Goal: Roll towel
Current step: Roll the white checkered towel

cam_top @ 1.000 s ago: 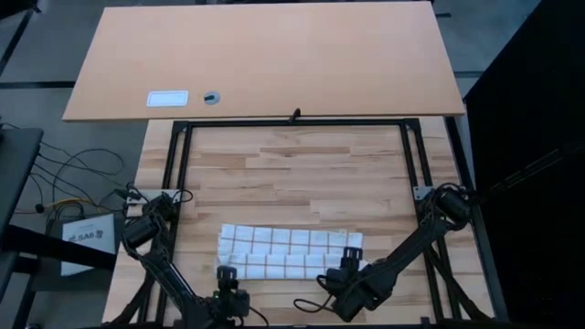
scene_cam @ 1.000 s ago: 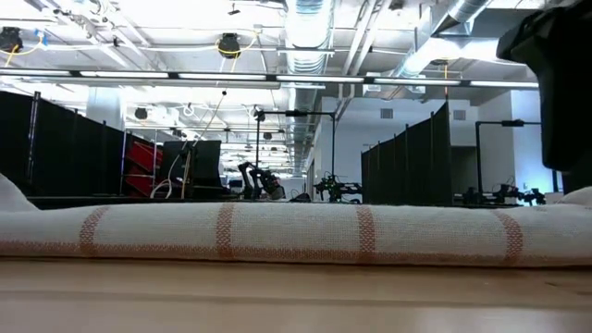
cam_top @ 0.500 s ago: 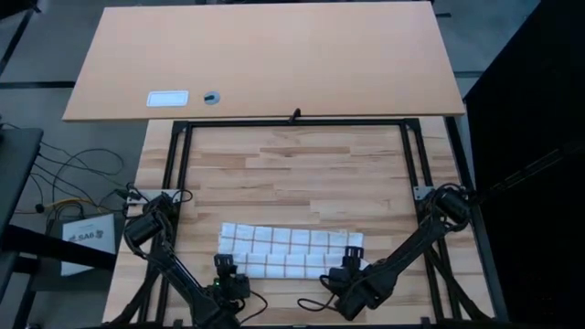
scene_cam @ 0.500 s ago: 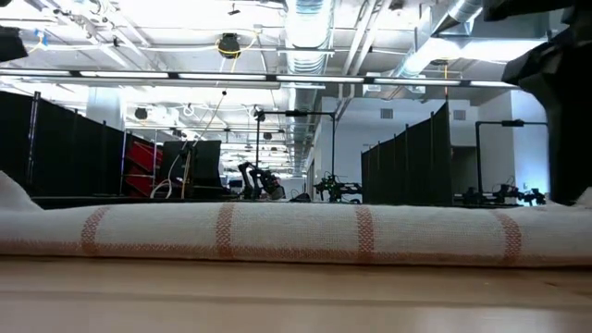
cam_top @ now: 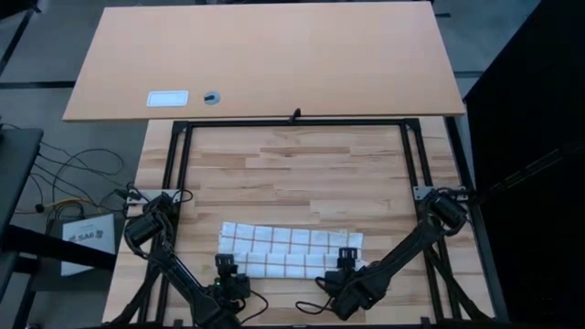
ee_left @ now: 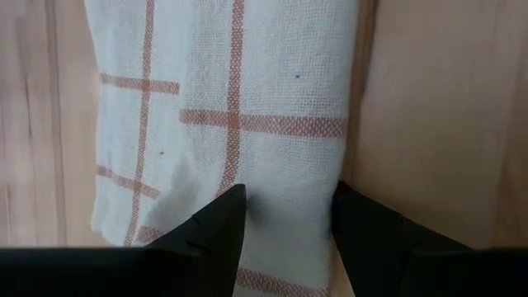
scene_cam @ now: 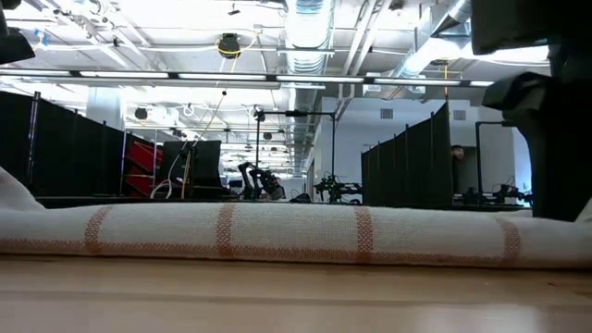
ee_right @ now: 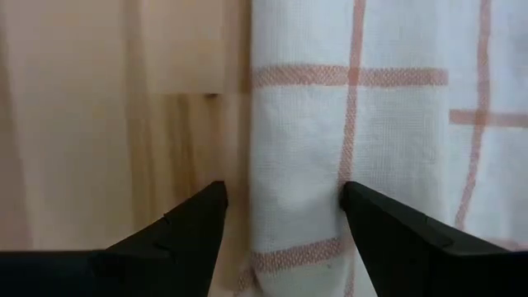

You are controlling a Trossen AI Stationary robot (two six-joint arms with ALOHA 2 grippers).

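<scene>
The towel [cam_top: 291, 249], white with reddish-brown grid lines, lies flat as a long folded strip along the table's near part; in the low view the towel [scene_cam: 296, 231] fills the whole width. My left gripper [cam_top: 228, 268] is open at its near left end, fingertips astride the cloth's near edge [ee_left: 289, 223]. My right gripper [cam_top: 347, 261] is open at the near right end. One of its fingers [ee_right: 198, 216] is over bare wood and the other [ee_right: 371, 214] over the cloth. Both point steeply down. My left gripper stands low over the towel's near left edge [ee_left: 330, 165], slanting down from the near side, fingers spread. I cannot tell whether the tips touch the cloth. My right gripper stands the same way over the near right edge [ee_right: 272, 190]. Touch cannot be told here either.
Bare wooden tabletop [cam_top: 302, 174] lies beyond the towel, framed by a black metal rail [cam_top: 292, 122]. A larger tan table [cam_top: 265, 55] stands behind it. A dark part of my right arm [scene_cam: 546, 111] fills the low view's right side.
My left gripper has moved toward the far edge and down, onto the towel's near left end, rolling a little. My right gripper has sunk toward the towel's near right end and rolled a little. The towel has stayed where it was.
</scene>
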